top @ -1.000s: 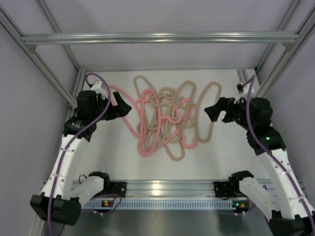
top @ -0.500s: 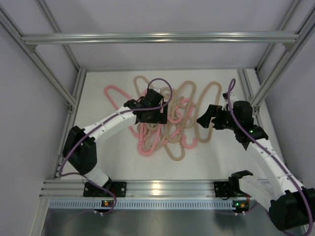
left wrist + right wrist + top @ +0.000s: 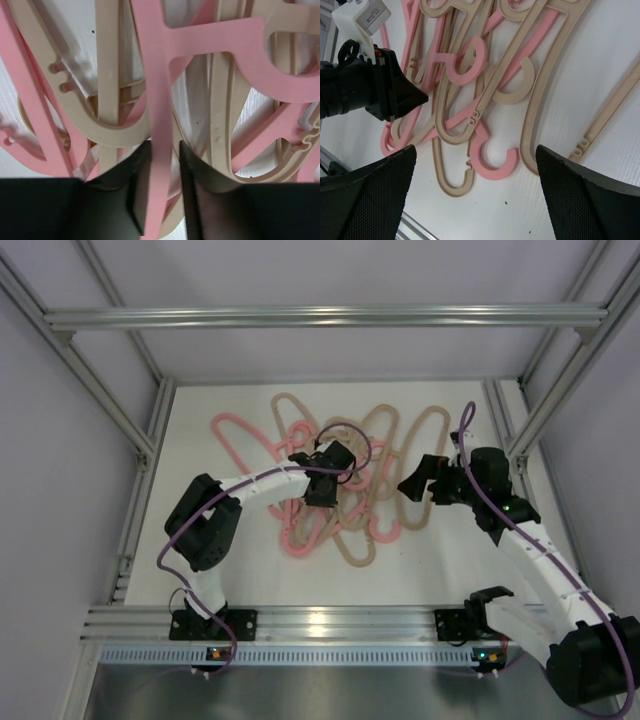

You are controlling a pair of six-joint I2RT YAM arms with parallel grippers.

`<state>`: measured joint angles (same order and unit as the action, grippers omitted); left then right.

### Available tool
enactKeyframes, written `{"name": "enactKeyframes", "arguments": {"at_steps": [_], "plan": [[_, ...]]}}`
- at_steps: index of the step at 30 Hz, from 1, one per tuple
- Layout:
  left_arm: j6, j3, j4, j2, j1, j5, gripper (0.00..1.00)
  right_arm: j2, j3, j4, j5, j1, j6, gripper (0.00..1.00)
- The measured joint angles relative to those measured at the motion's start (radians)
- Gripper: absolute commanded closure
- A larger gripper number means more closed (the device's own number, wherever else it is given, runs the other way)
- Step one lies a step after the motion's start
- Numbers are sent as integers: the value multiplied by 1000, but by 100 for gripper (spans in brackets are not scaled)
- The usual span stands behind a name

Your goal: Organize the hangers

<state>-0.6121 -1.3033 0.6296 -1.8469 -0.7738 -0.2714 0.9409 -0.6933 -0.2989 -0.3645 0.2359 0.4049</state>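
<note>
- I am pinching with my left gripper (image 3: pixel 161 150): the jaws are narrowed down to a slim gap, and a pink hanger (image 3: pixel 157 75) is running straight through that gap.
- My left fingers (image 3: pixel 139 190) are sitting right against the two sides of that hanger's straight bar, low over the pile.
- The pinched bar is lying on top of beige pieces that are crossing under it.
- My left arm (image 3: pixel 260 483) is bending in a long arc beyond the near rail (image 3: pixel 330 620), putting the gripper beyond the middle of the rail's length.
- I am keeping nothing in my right gripper (image 3: pixel 475 150): its jaws are standing wide apart.
- That gripper is hovering beyond the right part of the near rail, above the white table (image 3: pixel 450 560), pointing toward the rail's middle.
- My right arm (image 3: pixel 530 545) is rising from the rail's right end.
- The hangers (image 3: pixel 107 75) are lying in one tangled heap on the table, beyond the middle of the near rail and well apart from it.
- Pink and beige ones are overlapping each other, hooks pointing in mixed directions.
- One pink hanger is sticking out of the heap toward the rail's left end.
- A beige one is lying at the edge of the heap toward the rail's right end, just beside my right gripper.
</note>
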Motion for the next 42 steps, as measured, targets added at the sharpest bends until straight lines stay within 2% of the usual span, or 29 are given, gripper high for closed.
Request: {"name": "enactKeyframes", "arguments": {"at_steps": [4, 6, 9, 16, 20, 27, 42], "plan": [[-8, 19, -2, 0, 0, -10, 79, 5, 0, 8, 0, 1, 0, 0], [-11, 31, -4, 0, 0, -14, 92, 5, 0, 12, 0, 3, 0, 1], [-14, 46, -14, 7, 0, -21, 99, 5, 0, 19, 0, 4, 0, 1], [-16, 145, -19, 110, 13, -30, 100, 5, 0, 22, 0, 5, -1, 1], [-17, 202, -1, 214, 58, -5, 100, 5, 0, 22, -1, 6, -3, 1], [-18, 219, 4, 365, 111, 56, 100, 5, 0, 27, -16, 36, -11, 1], [-55, 184, -2, 515, 116, 150, 100, 107, -82, 224, 7, 322, 28, 1]]}}
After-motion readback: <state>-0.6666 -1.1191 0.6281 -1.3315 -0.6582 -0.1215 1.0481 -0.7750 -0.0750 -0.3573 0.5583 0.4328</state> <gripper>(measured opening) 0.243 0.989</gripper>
